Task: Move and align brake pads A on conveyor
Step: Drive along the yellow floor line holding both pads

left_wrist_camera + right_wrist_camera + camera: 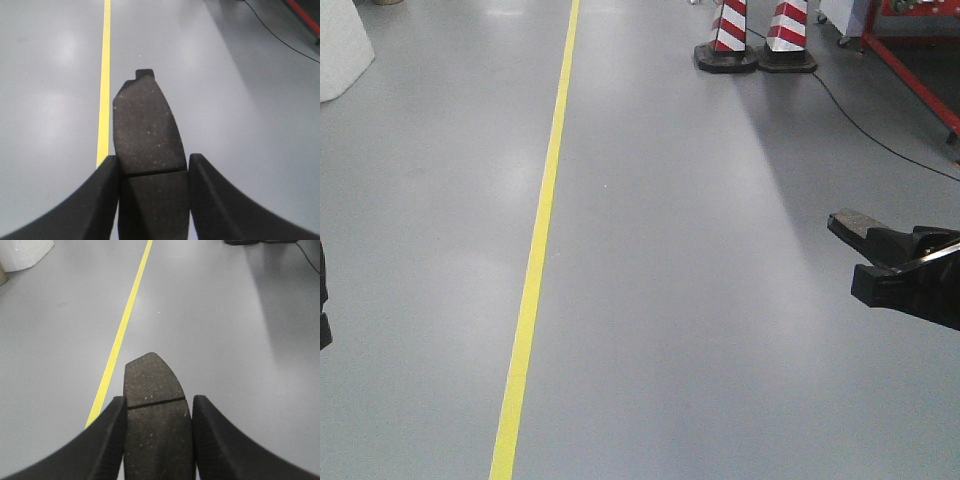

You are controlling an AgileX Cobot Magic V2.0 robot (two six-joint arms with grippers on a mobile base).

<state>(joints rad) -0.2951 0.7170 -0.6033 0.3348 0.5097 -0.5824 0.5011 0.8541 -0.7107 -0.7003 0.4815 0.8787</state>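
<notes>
Each hand, left hand (152, 200) and right hand (157, 440), clamps a brake pad (147, 127) lengthwise, long axis pointing forward alongside the yellow floor line (535, 270) (conveyor unseen)

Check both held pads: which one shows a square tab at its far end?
The pad in the left gripper: a small tab juts from its tip. The pad in the right gripper ends plain and rounded.
</notes>
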